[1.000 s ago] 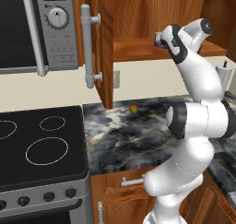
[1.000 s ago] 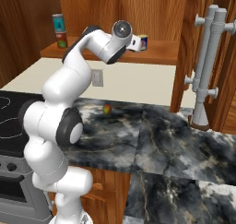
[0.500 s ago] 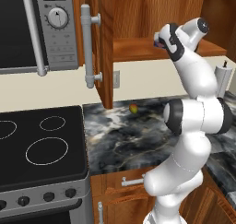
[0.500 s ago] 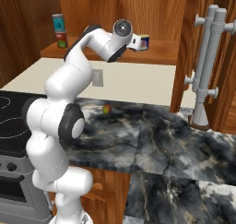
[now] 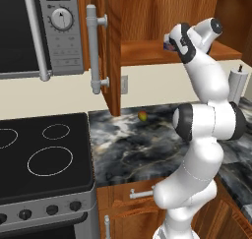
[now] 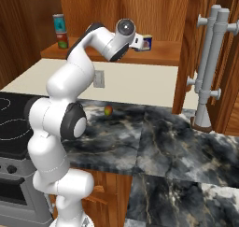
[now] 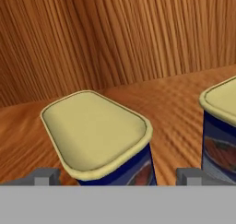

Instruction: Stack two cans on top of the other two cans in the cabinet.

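- The white arm is seen reaching up into the open brown wood-grain cabinet [image 6: 116,9], with the gripper [image 7: 117,176] held just above the shelf board [image 6: 163,51].
- In the hand view, the two grey fingertips [image 7: 45,177] are spread wide on either side of a blue rectangular can [image 7: 99,138] with a cream lid; the jaws stand open and the tin is not clamped.
- A second blue can [image 7: 221,126] of the same kind is shown just to the right of the first in that view, standing apart from it on the shelf.
- From the right base view, a blue can [image 6: 146,42] is seen at the gripper's end, upright on the shelf.
- Near the shelf's left end, a taller stack of round cans [image 6: 60,31] is pictured, one can set on top of another.
- The cabinet door [image 5: 112,46] is swung open, its long grey bar handle [image 5: 93,48] standing beside the microwave [image 5: 37,31].
- A small red-and-green fruit [image 6: 108,110] lies on the dark marble counter [image 6: 154,142] below, near the wall.
- A black cooktop [image 5: 42,152] is set to the left of the counter.
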Available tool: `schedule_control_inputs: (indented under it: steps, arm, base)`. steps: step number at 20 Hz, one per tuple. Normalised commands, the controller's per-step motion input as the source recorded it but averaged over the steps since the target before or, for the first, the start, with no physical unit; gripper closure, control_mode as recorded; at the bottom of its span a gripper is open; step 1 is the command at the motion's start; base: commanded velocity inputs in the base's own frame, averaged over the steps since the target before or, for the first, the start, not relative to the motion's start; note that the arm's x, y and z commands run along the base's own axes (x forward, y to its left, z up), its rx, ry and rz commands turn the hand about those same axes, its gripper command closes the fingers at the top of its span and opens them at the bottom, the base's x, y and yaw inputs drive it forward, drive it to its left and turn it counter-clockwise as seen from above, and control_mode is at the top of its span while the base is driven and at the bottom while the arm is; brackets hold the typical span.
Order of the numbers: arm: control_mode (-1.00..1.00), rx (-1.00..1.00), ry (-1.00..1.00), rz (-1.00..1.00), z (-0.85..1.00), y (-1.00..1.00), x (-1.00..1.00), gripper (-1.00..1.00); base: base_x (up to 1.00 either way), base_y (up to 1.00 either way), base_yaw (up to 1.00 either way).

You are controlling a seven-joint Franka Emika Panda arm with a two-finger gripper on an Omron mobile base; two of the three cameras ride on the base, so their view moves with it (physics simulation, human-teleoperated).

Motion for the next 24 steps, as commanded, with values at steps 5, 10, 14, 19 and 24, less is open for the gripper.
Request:
schedule_control_inputs:
  steps: [5, 10, 14, 19, 24]
  arm:
    - [-1.00, 0.00, 0.00, 0.02, -0.08, 0.00, 0.01, -1.00]
    - [-1.00, 0.00, 0.00, 0.04, -0.12, 0.00, 0.00, -1.00]
    - [-1.00, 0.00, 0.00, 0.04, -0.07, 0.00, 0.00, -1.00]
    - [-1.00, 0.00, 0.00, 0.03, 0.00, 0.00, 0.00, -1.00]
    - [-1.00, 0.00, -0.01, 0.04, 0.00, 0.02, 0.00, -1.00]
  base:
    - [0.00, 0.00, 0.00]
    - [0.00, 0.00, 0.00]
    - [0.00, 0.00, 0.00]
    - [0.00, 0.00, 0.00]
    - [0.00, 0.00, 0.00]
